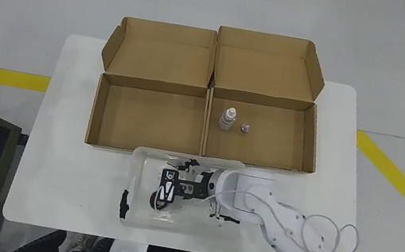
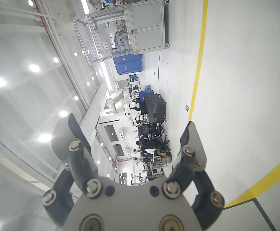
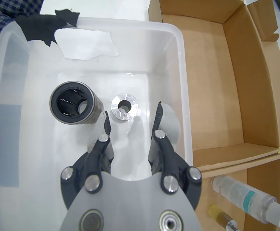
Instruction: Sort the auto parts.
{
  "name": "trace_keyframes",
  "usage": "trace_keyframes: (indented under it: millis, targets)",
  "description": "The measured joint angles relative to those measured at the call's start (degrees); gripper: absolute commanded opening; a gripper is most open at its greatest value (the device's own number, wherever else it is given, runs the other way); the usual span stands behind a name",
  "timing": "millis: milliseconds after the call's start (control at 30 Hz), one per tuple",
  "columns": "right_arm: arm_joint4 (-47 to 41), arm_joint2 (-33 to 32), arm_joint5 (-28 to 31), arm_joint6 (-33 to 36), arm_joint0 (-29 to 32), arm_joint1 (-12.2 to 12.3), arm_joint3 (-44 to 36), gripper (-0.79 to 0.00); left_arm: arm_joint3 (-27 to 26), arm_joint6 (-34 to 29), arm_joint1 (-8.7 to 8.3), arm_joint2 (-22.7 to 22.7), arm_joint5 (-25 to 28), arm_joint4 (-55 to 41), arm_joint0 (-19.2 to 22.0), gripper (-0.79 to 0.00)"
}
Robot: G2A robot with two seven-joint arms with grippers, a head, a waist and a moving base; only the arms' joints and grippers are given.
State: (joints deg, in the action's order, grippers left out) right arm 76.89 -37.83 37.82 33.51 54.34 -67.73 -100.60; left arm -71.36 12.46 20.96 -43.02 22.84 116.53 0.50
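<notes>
**Setting.** A white table (image 1: 56,182) is set on a pale grey floor crossed by yellow lines. A large hall with machine frames is seen beyond the left end effector (image 2: 130,122), which is held away from the table, its fingers parted and nothing between them.

**Entry 1: right end effector** (image 3: 132,116). It is lowered inside the clear plastic bin (image 3: 183,87) with its fingers spread and nothing gripped.

**Entry 2: aluminium ring** (image 3: 124,106). It is placed on the bin floor, just ahead of the gap between the fingertips. No contact can be made out.

**Entry 3: linear bearing** (image 3: 75,102). This is a steel sleeve with a black bore, set just beside the ring and outside one finger.

**Entry 4: bin.** It is stationed at the near edge of the table. Torn black tape (image 3: 41,26) is stuck over its rim.

**Entry 5: cardboard boxes.** Two are laid side by side beyond the bin, with their lids folded back.
- The left box (image 1: 147,121) is bare.
- The right box (image 1: 280,143) holds a small bottle (image 1: 227,118) and a small part (image 1: 246,128), near each other but apart.

**Status.** The task is judged roughly half done. Two items are lodged in one box and two parts are left in the bin. The ring is judged the likelier part to be taken next, and its box cannot be told.
</notes>
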Motion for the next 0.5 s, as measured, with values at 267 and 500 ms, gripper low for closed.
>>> trace_keyframes:
  millis: [267,500]
  targets:
    - [-0.8,1.2,0.1,-0.6,-1.0,-1.0,2.4,-0.416,0.0,0.0,0.00,0.0,0.0,0.0,0.0,0.000]
    - [-1.8,3.3,0.0,-1.2,-2.5,-2.4,6.2,-0.416,0.0,0.0,0.00,0.0,0.0,0.0,0.0,0.000]
